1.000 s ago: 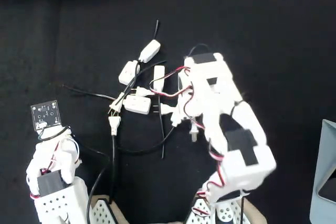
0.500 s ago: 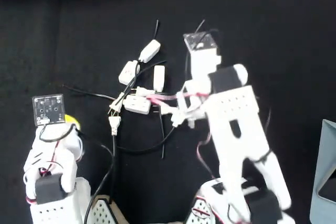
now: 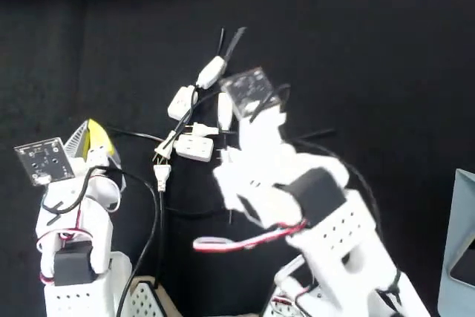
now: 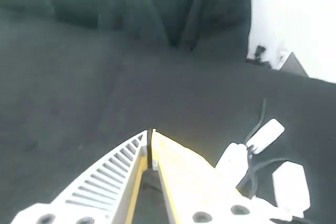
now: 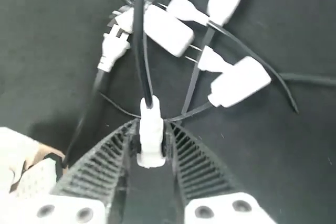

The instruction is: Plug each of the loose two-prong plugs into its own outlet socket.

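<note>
Just ahead of plug (image 5: 151, 136) in right hand (image 5: 151, 125), black cords (image 5: 142, 51) among sockets (image 5: 239, 81).

Black cloth (image 3: 386, 72) across the whole table; pale grey-blue bin (image 3: 459, 250) at near right edge.

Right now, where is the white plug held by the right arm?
In the right wrist view, the white plug is clamped in the right end effector, its black cord running toward the cluster of sockets and plugs on the table.
</note>
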Controlling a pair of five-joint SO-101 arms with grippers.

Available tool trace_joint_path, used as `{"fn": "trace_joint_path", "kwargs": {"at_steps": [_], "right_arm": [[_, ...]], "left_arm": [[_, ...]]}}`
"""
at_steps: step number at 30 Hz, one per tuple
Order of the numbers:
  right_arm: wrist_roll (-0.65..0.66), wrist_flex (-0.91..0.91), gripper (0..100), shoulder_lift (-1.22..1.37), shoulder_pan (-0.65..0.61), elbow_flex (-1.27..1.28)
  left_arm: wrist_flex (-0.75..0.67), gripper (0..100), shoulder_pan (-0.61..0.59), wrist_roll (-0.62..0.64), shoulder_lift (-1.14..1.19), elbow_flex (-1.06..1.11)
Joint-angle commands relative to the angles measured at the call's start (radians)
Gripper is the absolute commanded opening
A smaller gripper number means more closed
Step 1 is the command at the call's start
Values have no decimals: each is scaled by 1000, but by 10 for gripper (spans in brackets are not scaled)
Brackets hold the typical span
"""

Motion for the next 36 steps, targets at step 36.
{"fn": "trace_joint_path", "kwargs": {"at_steps": [36], "right_arm": [[172,-250,11,-364,-250,232]], "left_arm": [[330,31,622,-72,-5,-409]]}}
